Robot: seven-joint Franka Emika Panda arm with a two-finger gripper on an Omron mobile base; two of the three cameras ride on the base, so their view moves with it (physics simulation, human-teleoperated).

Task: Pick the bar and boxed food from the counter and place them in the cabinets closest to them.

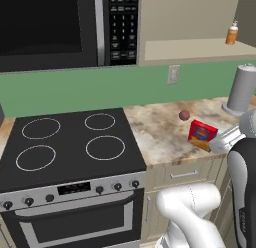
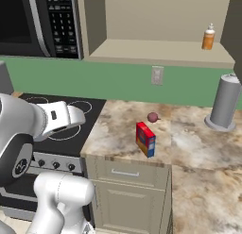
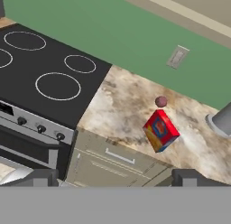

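Hand view, left to right: black four-ring stovetop (image 3: 49, 69) at left, butting against beige-and-brown marbled stone surface (image 3: 122, 110). Small dark-red ball (image 3: 161, 101) resting on that surface near the green wall, just beyond the small flat red carton of boxed food (image 3: 160, 130), blue-and-yellow label facing front, standing tilted close to the front edge above a tan drawer front (image 3: 113, 157). Grey cylindrical canister (image 3: 223, 119) at far right. Hand (image 3: 115, 177) well short of the carton, dark fingertips (image 3: 38, 178) spread wide apart, nothing between them. Right base view: black microwave (image 2: 38, 23) at upper left, open tan-beige wall cabinet (image 2: 156, 46) beside it, small orange bottle (image 2: 208, 37) on its shelf.
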